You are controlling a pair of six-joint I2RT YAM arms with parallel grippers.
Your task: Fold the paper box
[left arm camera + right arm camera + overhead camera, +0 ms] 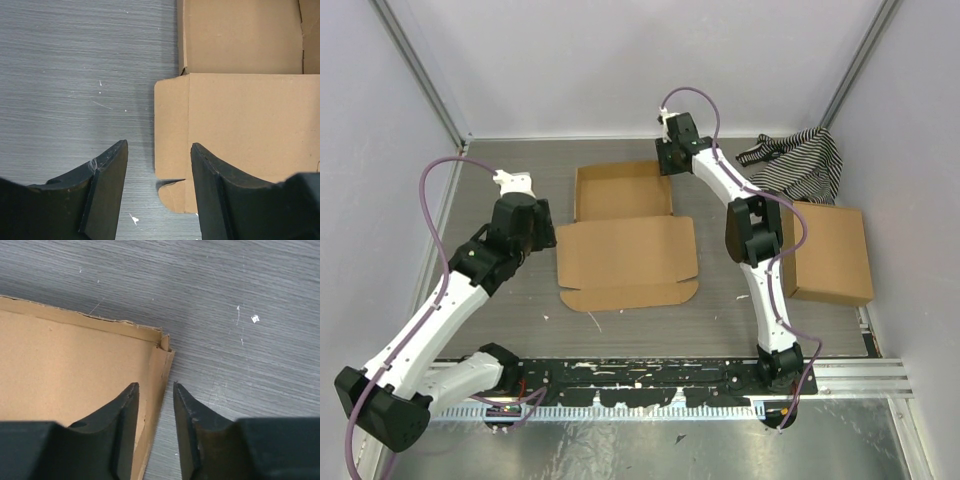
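1. You see a black-and-white striped cloth (795, 160) lying crumpled at the upper right of the frame, on the grey table (490, 180).
2. Just below it, at the right edge, you find a squarish brown cardboard box (830, 255), closed and flat.
3. Small white flecks (134, 218) dot the tabletop.

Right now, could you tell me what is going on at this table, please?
Two robot arms are folding a paper box, now half formed: the far tray has its walls up, the lid panel lies flat. The right hand straddles the tray's right wall near the far corner, open, not pinching. The left hand hovers open beside the lid's left flap, holding nothing. A larger cardboard box and a striped cloth sit to the right.
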